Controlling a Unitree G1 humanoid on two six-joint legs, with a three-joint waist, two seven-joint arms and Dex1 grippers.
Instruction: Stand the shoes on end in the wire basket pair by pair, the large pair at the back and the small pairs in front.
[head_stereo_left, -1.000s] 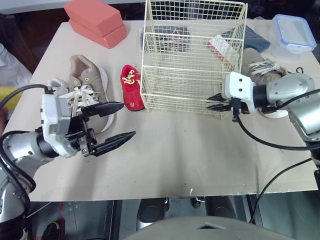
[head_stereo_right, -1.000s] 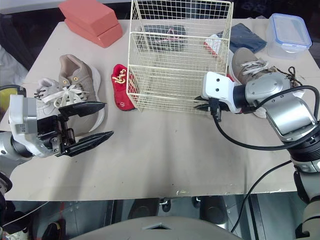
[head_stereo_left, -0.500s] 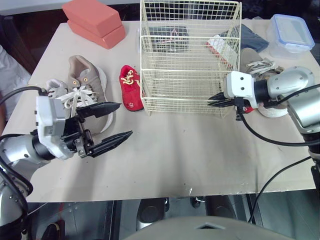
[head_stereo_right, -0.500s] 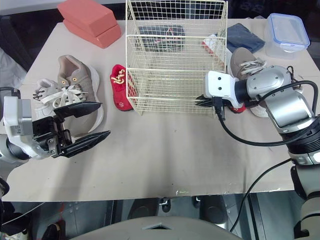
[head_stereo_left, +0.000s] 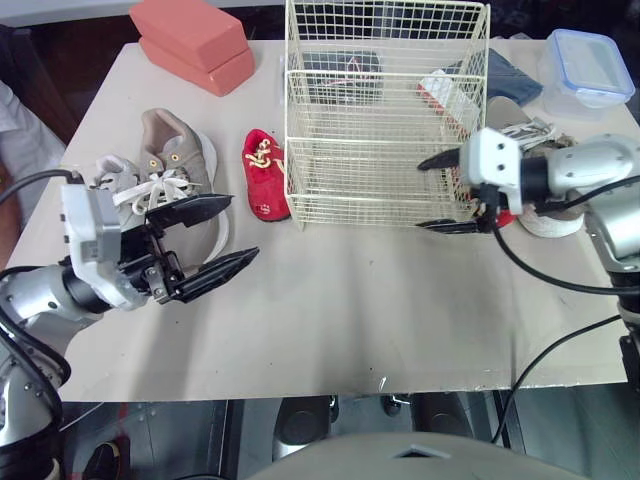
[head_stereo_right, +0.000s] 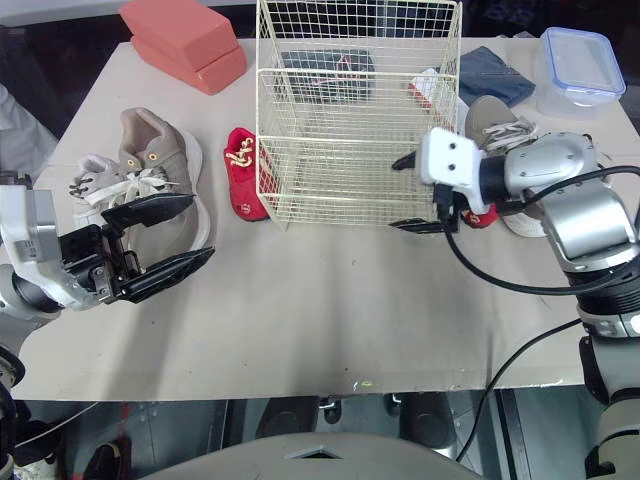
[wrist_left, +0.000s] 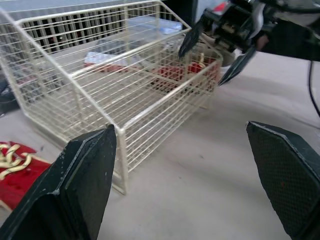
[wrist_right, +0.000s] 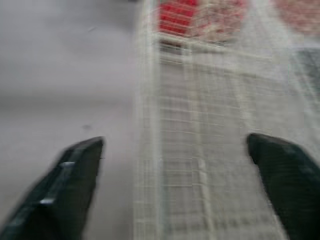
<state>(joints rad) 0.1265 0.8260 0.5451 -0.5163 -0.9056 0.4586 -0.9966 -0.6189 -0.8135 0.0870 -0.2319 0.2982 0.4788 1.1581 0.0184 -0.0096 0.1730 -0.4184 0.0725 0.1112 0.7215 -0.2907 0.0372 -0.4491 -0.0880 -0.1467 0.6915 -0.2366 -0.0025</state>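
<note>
Fingers (head_stereo_left: 440, 158) of the right gripper (head_stereo_left: 432, 193) are spread wide about the front corner of the wire basket (head_stereo_left: 380, 150). The left gripper (head_stereo_left: 240, 227) is held open beside the tan sneaker (head_stereo_left: 175, 150).

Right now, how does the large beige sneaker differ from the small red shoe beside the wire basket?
The large beige lace-up sneaker is far bigger than the small red shoe. The sneaker has white laces; the red shoe has yellow ones. The red shoe lies right beside the cream wire basket, the sneaker farther left. Both lie flat on the table, outside the basket.
</note>
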